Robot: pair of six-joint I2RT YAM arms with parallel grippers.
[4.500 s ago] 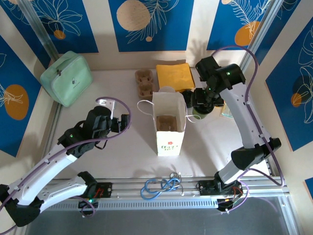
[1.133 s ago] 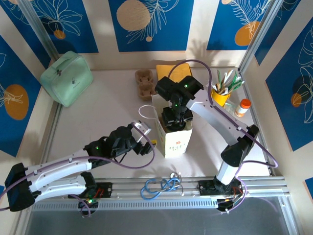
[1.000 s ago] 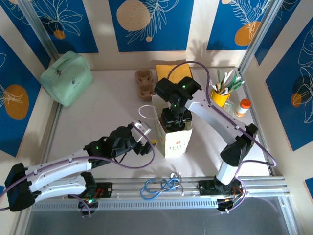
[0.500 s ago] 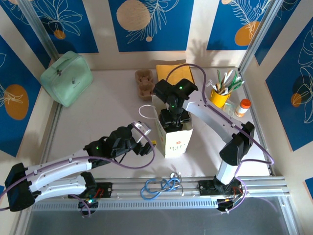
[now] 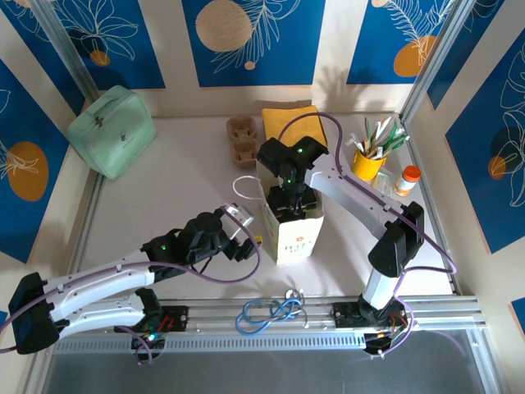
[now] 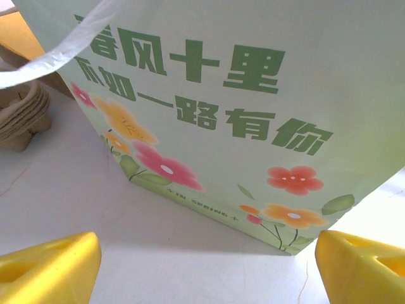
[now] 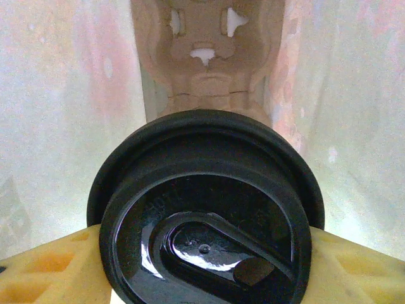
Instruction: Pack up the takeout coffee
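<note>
**Right gripper holding the cup inside the bag**

The bag (image 5: pixel 294 234) is standing upright on the table (image 5: pixel 164 189) with its mouth open upward. The right gripper (image 5: pixel 290 199) is reaching down into that mouth. In the right wrist view its yellow fingers (image 7: pixel 44 269) are clasping the cup (image 7: pixel 205 209) from both sides, just below the black lid. The cup is hanging upright inside the bag, between the pale paper walls. A carrier (image 7: pixel 205 57) is lying lower in the bag, beyond the cup. I cannot tell whether the cup is touching it.

The left gripper (image 5: pixel 244 243) is hovering well above the table, just beside the bag's left side. It is facing the printed panel with green characters and flowers. Its jaws are standing wide apart, with nothing between them, and they are not touching the bag. A white handle (image 6: pixel 57 44) is drooping over that same side of the bag.

Spare carriers (image 5: pixel 244 139) are sitting behind the bag, slightly to its left. A yellow pad (image 5: pixel 291 123) is lying directly behind the bag. To the bag's right, a yellow pot (image 5: pixel 367 162) is holding utensils, and a bottle (image 5: pixel 407 178) with an orange cap is standing beyond it. A green case (image 5: pixel 112 131) is resting well apart from the bag, behind it and to the left. Blue cable loops (image 5: pixel 267 314) are lying in front of the bag.
</note>
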